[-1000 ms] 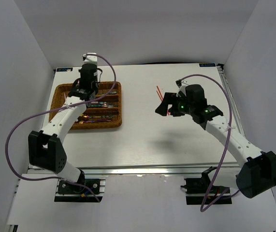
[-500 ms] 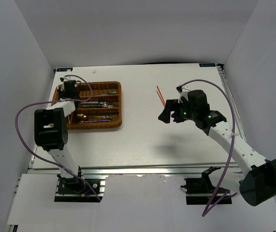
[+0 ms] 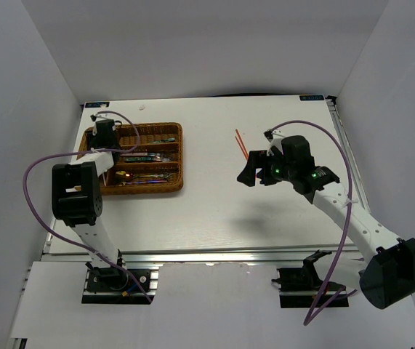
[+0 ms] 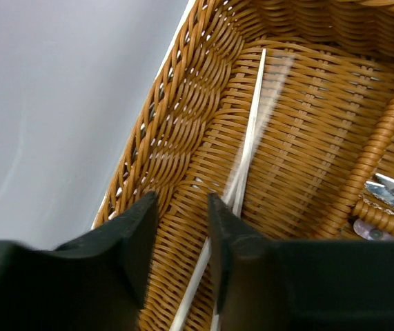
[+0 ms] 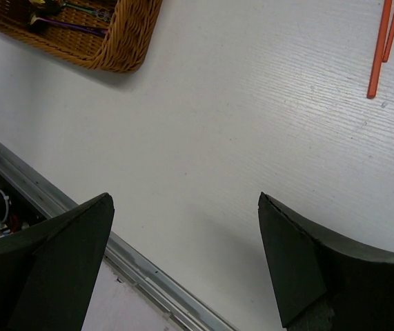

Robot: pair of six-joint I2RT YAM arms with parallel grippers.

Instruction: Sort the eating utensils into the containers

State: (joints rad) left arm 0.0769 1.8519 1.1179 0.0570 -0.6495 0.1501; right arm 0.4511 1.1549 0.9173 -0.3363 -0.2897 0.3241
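Observation:
The brown wicker tray (image 3: 180,156) sits at the table's far left. My left gripper (image 3: 104,135) is down in its narrow crosswise section at the left end. In the left wrist view my left gripper (image 4: 183,198) has its jaws parted, with woven floor showing in the gap. A thin white stick (image 4: 252,124) lies on that floor along the right finger, gripped by nothing. Silver cutlery (image 4: 393,189) shows past a divider. Several utensils (image 3: 145,155) fill the long sections. My right gripper (image 3: 254,169) (image 5: 185,196) hangs wide open and empty over bare table. Red-orange chopsticks (image 3: 241,142) (image 5: 383,41) lie beyond it.
The tray's curved left wall (image 4: 176,117) rises close beside my left fingers, with the white enclosure wall just outside it. An aluminium rail (image 5: 58,200) runs along the table's near edge. A corner of the tray (image 5: 124,41) shows in the right wrist view.
My left arm has swung from over the tray's middle to its left end section, and its jaws have parted off the white stick. The right gripper has shifted only slightly.

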